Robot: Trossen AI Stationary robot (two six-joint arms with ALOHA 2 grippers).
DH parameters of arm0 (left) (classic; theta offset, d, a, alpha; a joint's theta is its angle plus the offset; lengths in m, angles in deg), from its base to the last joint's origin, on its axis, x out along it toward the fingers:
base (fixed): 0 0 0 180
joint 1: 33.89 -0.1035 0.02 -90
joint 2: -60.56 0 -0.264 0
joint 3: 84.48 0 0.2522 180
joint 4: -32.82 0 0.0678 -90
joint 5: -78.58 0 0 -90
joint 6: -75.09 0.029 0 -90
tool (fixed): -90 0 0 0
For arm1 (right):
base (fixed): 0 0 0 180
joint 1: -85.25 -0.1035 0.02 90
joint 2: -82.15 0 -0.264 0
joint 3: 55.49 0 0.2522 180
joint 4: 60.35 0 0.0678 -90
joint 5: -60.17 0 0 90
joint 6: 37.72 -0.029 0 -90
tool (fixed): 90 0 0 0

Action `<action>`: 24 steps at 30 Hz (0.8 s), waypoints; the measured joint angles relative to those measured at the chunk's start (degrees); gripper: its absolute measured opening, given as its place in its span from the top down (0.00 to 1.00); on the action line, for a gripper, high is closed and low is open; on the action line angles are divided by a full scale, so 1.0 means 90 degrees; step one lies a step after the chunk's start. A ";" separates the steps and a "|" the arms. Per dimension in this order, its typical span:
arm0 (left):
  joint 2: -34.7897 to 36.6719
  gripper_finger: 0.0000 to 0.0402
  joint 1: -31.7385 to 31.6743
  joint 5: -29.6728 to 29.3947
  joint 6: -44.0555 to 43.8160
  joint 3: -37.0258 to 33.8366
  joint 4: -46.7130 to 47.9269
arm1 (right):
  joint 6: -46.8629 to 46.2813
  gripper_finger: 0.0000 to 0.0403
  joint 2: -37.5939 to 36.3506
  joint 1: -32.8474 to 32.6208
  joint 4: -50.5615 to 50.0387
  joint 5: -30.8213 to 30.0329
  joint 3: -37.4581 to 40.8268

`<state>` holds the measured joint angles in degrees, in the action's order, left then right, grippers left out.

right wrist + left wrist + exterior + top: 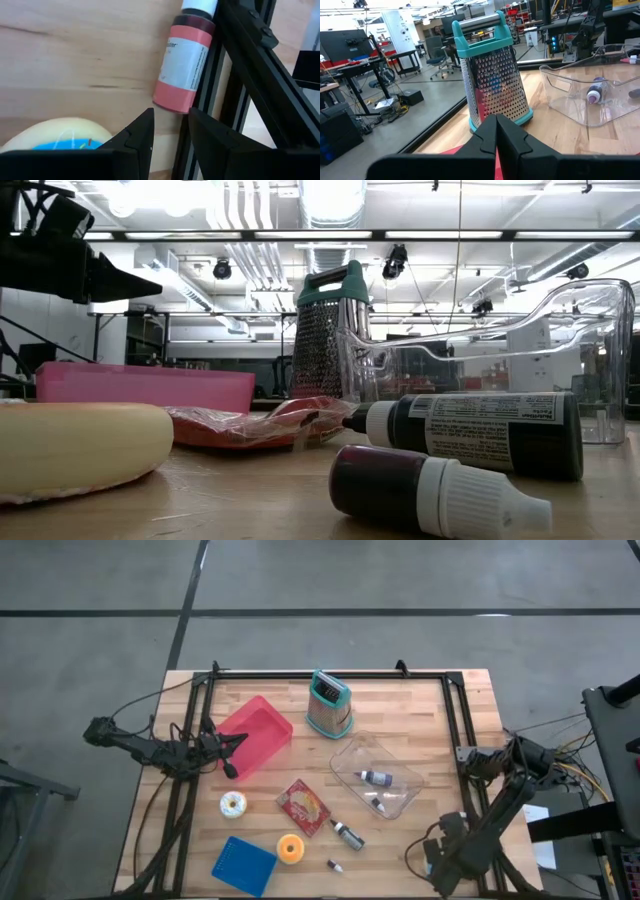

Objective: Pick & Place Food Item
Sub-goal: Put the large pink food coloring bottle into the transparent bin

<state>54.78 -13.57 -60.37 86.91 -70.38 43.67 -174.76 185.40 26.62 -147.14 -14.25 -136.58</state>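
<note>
Doughnuts and a wrapped snack are the food on the tabletop point(420, 700): a white-iced doughnut point(232, 804), an orange doughnut point(290, 849) beside a blue square lid point(243, 865), a red-wrapped snack point(303, 807) between them and the clear plastic container point(378, 775), and a blue-iced doughnut by the right end effector. Which of the four is meant cannot be told, and none is held.

The left end effector point(232, 745) hangs over the near edge of the pink bin point(255, 735) with its fingers pressed together and nothing between them, pointing toward the box grater point(492, 82). The right end effector point(435, 855) sits low at the tabletop's front right corner, by the frame. Its fingers stand a little apart and grip nothing, and a pink-labelled bottle point(182, 65) lies just ahead of them.

The risks, as I judge them:
- A descent with the left fingers still closed would push the food aside instead of straddling it.
- The bin wall is close enough to be clipped.
- The doughnuts look soft and could be squashed by a hard squeeze.
- The wrapper could slip or crumple.
- The small dropper bottles point(347, 834) near the snack could be knocked and roll.
</note>
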 joint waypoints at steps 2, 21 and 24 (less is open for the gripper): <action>0.0000 0.99 0.0000 0.0000 0.0000 0.0000 0.0000 | -0.0084 0.71 0.0088 0.0002 -0.0067 0.0019 0.0011; 0.0000 0.99 0.0000 0.0001 0.0000 -0.0001 0.0000 | -0.0241 0.71 0.0402 0.0053 -0.0353 0.0070 0.0044; 0.0000 0.99 0.0001 0.0000 0.0000 -0.0001 0.0000 | -0.0269 0.71 0.0402 0.0050 -0.0353 0.0057 0.0044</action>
<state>54.78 -13.56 -60.37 86.91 -70.38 43.67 -177.18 189.02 27.07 -150.32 -13.74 -136.19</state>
